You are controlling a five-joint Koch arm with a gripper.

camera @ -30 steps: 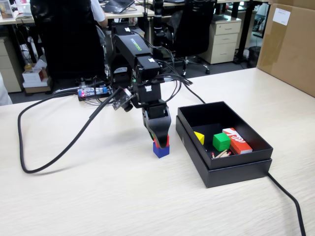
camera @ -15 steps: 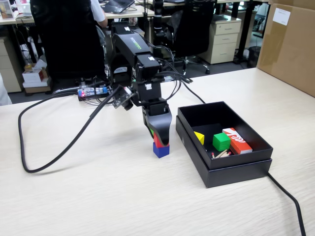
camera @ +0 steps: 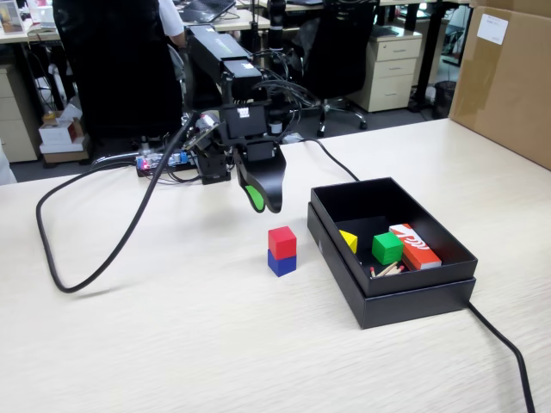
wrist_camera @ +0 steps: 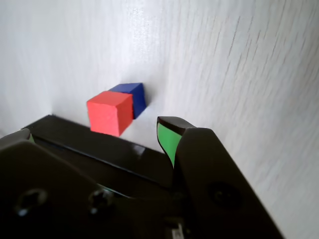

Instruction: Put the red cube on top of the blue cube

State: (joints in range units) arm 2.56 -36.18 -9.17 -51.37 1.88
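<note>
Placement appeared complete: red cube (camera: 281,241) sat on blue cube (camera: 281,262); jaws (camera: 261,196) hung wide, empty, at 11 o'clock; retreat remained.

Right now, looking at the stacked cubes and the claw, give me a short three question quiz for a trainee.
1. True or false: the red cube sits on top of the blue cube.
2. Where is the claw in the fixed view? A) clamped on the red cube B) raised up and to the left of the stack, touching neither cube C) inside the black box
3. Fill in: the cube inside the black box, between the yellow piece and the red-orange box, is coloured ____.

Key: 1 true; 2 B; 3 green.
</note>
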